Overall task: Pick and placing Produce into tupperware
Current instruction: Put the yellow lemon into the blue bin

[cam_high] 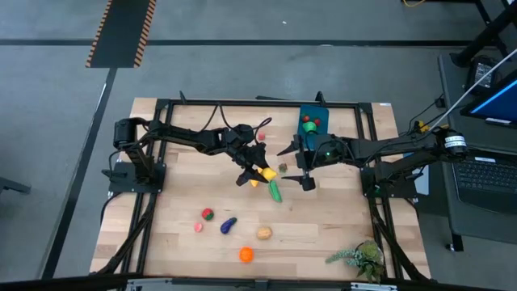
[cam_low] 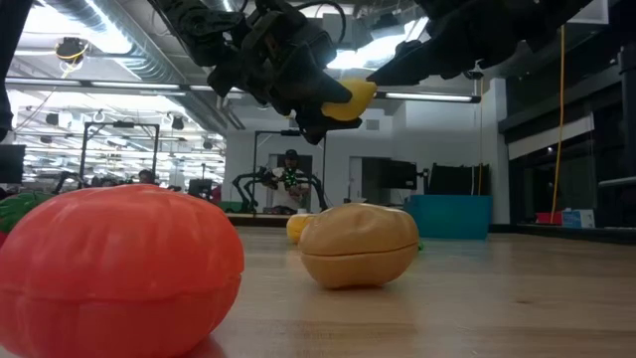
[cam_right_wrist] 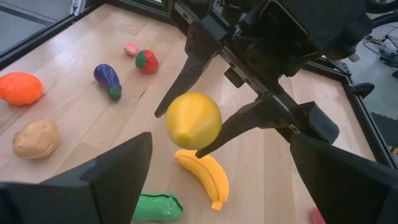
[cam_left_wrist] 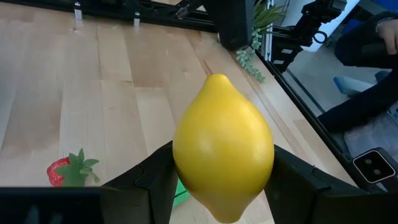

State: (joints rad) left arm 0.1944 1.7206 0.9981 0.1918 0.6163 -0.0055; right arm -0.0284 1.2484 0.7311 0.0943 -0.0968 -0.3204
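Holding a smooth, egg-shaped yellow lemon (cam_right_wrist: 193, 120) above the wooden bench (cam_high: 323, 226), the left gripper (cam_high: 257, 172) is clamping its fingers on it. Under it are lying a curved banana (cam_right_wrist: 204, 176) and a green cucumber (cam_right_wrist: 158, 207). Nearby, the right gripper (cam_high: 300, 166) is keeping its fingers wide apart. The blue tupperware (cam_high: 313, 119) is sitting behind it.

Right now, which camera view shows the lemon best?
The left wrist view: the lemon fills it, between the left gripper's fingers. Right wrist view shows it smaller, low view partly hidden, high view tiny.
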